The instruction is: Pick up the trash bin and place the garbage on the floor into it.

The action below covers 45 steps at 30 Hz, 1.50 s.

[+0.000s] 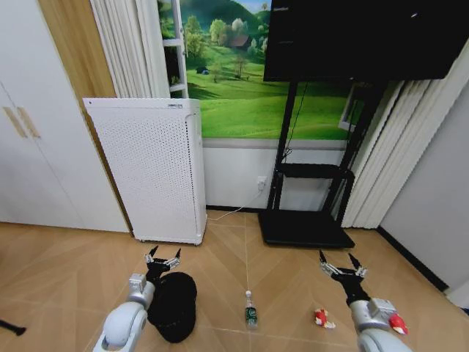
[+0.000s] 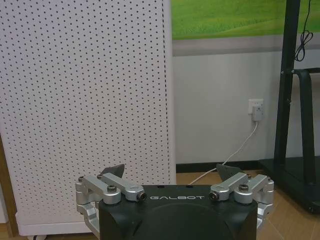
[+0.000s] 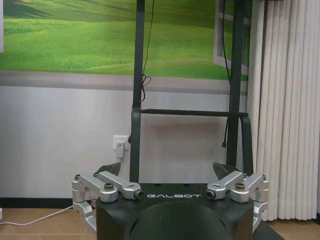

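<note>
Trash bin (image 1: 173,306) stands on the floor (image 1: 242,257) beneath the left gripper (image 1: 163,256) (fingers spread, empty). Right gripper (image 1: 342,265) likewise spread. Bottle (image 1: 250,310) and wrapper (image 1: 322,318) lie between.

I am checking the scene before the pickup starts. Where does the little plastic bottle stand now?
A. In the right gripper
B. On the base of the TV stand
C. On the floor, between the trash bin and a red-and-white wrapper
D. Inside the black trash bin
C: in the head view the bottle stands upright on the floor, with the trash bin to its left and a wrapper to its right.
</note>
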### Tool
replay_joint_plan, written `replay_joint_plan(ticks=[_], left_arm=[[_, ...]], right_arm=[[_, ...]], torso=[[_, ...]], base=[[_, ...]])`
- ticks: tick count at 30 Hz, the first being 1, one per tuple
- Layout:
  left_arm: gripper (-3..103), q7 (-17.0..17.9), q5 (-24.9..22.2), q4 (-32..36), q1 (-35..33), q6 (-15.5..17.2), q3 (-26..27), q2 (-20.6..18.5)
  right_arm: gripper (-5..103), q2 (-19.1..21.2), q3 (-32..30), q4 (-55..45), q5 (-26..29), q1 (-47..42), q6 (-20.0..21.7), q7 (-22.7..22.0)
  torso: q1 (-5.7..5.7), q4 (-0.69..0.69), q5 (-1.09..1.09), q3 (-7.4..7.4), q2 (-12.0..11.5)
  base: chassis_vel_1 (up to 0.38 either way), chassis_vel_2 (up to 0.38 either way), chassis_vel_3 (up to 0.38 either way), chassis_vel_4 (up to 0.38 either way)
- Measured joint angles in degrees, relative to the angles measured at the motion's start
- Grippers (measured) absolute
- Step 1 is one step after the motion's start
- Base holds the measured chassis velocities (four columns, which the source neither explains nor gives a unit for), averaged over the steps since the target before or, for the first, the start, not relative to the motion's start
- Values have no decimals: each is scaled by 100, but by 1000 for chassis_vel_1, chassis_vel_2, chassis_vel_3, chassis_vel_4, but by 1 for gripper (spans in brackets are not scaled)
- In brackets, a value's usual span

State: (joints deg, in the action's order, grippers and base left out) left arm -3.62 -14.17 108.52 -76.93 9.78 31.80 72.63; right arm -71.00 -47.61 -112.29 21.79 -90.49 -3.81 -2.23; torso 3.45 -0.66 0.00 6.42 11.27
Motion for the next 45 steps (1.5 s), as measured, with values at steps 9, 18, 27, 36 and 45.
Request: replay_joint_plan(ticks=[9,18,27,36,45], left_arm=[[100,84,-18,-17,4,1,-2,-7],[100,215,129,129,-29,190,112,-150],[100,617,-73,428,-408,800,556,-647],[100,354,-777,269,-625,1014,835,-1184],[100,292,-1213,198,-830,1673,623,-1251]], right_arm=[[100,-21,36,61,5,48,-68,2],[100,7,27,110,-173,90,-139,151],[100,55,-88,93,-503,-48,-147,72],[100,-157,-275,17,-502,-226,-222,-68],[100,-229,-221,-13,-481,-216,-210,-108]], torso=[[-11,0,0,-68,-79],[-8,0,0,-58,-65],[-2,1,-1,-43,-44],[2,-2,-1,-34,-32],[3,0,0,-29,-25]], base=[[0,0,0,0],[0,0,0,0],[0,0,0,0],[0,0,0,0],[0,0,0,0]])
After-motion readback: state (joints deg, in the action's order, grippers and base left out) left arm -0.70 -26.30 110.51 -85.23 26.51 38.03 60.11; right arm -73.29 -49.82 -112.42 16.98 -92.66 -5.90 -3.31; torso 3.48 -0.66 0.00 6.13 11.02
